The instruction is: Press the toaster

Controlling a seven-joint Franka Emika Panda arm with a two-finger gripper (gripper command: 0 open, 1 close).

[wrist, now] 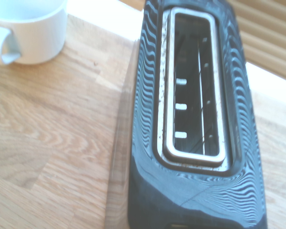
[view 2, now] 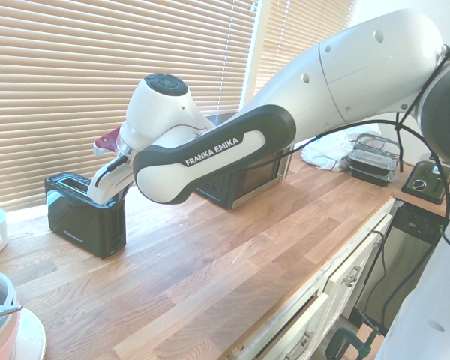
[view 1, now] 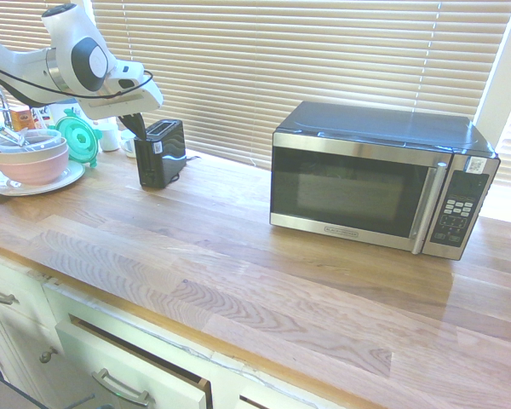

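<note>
Glossy black boxy toaster (view 1: pixel 161 154) on light wood surface (view 1: pixel 213 256), L of big steel/black microwave (view 1: pixel 375 179) in first ext. view. Fingers (view 1: pixel 136 128) closed, nothing gripped, at its labelled end. Step: prob. lining up w/ lever; next: press straight down.

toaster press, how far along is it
Done: the gripper, fingers shut, has reached the near end of the black toaster. In hand: lining up or pressing at that end; whether it touches the lever, I cannot tell. Left: probably the press itself, if not yet made; no lever shows in the wrist view, only the empty slot.
</note>
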